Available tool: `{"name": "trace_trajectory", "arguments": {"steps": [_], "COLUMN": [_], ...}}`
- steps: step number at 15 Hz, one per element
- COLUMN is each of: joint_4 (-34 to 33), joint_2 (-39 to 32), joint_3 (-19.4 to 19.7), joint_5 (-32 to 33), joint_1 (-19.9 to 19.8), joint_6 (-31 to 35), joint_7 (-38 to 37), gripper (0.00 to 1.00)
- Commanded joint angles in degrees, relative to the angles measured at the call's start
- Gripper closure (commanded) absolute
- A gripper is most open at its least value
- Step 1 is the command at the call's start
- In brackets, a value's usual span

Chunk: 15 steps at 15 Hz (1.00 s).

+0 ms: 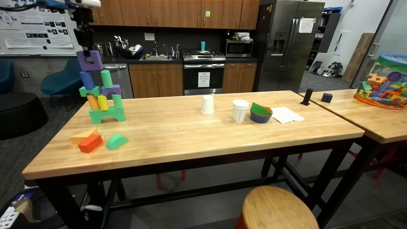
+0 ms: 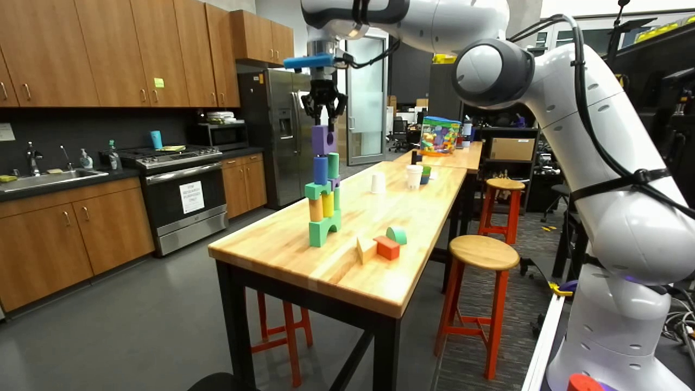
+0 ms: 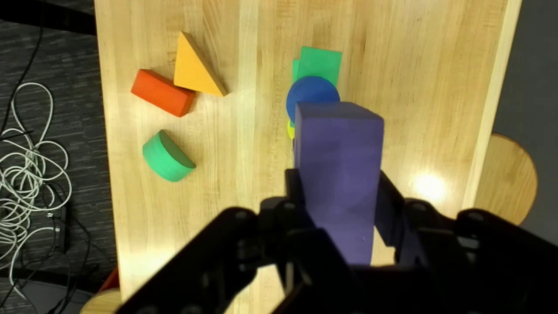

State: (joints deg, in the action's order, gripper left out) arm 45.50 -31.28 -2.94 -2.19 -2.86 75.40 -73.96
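My gripper (image 1: pixel 86 51) points down and is shut on a purple block with a hole (image 1: pixel 99 60); the wrist view shows a finger on each side of this block (image 3: pixel 340 139). The block is right at the tops of an upright blue cylinder (image 1: pixel 87 80) and a green cylinder (image 1: pixel 106 79). I cannot tell whether it rests on them. Below are a small green arch (image 1: pixel 90 91), a purple arch (image 1: pixel 111 90), orange (image 1: pixel 93 102) and yellow (image 1: pixel 103 102) cylinders and a large green arch (image 1: pixel 108 115) on the table. In the wrist view the purple block hides most of the tower.
On the table (image 1: pixel 165 143) lie an orange triangle (image 1: pixel 83 136), a red block (image 1: pixel 90 143) and a green half-round (image 1: pixel 117 142). Farther along stand white cups (image 1: pixel 208 105) (image 1: pixel 240 111), bowls (image 1: pixel 260 117) and white paper (image 1: pixel 287 114). A block tub (image 1: pixel 386 81) stands on a second table.
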Motion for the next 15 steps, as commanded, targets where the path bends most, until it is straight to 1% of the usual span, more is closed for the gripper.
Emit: {"name": "trace_trajectory", "arguments": {"steps": [1,15], "joint_4": [-2.5,-2.6], "joint_2": [-0.9,-1.0], "joint_3": [-0.4,-0.3], "joint_5": [-0.6,-0.8], "joint_1": [-0.4,-0.3], "joint_6": [-1.5,-1.8], "joint_7": [1.4,0.7], "gripper": [0.85,0.85]}}
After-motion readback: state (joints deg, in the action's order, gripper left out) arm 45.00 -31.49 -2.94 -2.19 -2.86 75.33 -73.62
